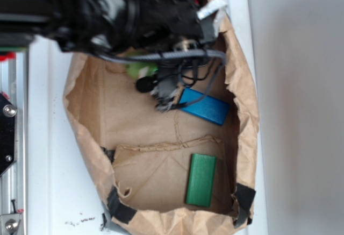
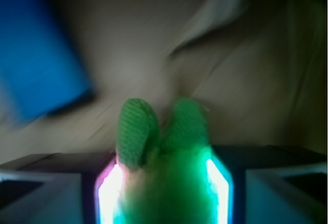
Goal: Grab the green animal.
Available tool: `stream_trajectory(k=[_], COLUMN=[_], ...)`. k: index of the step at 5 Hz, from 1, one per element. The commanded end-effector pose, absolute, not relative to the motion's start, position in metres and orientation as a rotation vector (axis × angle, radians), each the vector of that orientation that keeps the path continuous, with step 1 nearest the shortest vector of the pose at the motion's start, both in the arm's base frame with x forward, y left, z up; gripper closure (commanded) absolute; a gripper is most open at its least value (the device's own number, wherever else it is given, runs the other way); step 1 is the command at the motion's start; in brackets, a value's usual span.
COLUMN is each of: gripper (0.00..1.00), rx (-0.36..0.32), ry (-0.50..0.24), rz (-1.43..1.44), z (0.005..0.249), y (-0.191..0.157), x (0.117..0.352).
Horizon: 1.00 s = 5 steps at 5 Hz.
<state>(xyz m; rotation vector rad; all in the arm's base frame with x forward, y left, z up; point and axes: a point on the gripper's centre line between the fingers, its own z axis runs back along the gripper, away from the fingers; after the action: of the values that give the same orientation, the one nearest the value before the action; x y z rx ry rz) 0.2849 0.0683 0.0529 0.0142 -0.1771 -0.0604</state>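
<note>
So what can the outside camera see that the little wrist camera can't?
Only the exterior view shows the whole brown paper bag, the dark green block and the black arm. Only the wrist view shows the green animal sitting between the jaws, lit up bright. Both show the blue block and the paper underneath.
</note>
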Motion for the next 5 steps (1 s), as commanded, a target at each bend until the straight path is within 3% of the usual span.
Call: stream_trajectory(k=[1, 2, 4, 5], gripper=[1.0, 1.0, 1.0, 1.0], rx=[-0.109, -0.138, -0.102, -0.093], ry=[-0.319, -0.342, -0.346, -0.35], rz=[-0.12, -0.091, -0.021, -0.008], z=[0.153, 0.176, 0.2, 0.207], y=[0.021, 0.008, -0.001, 0.0], x=[0.237, 0.245, 0.276, 0.279])
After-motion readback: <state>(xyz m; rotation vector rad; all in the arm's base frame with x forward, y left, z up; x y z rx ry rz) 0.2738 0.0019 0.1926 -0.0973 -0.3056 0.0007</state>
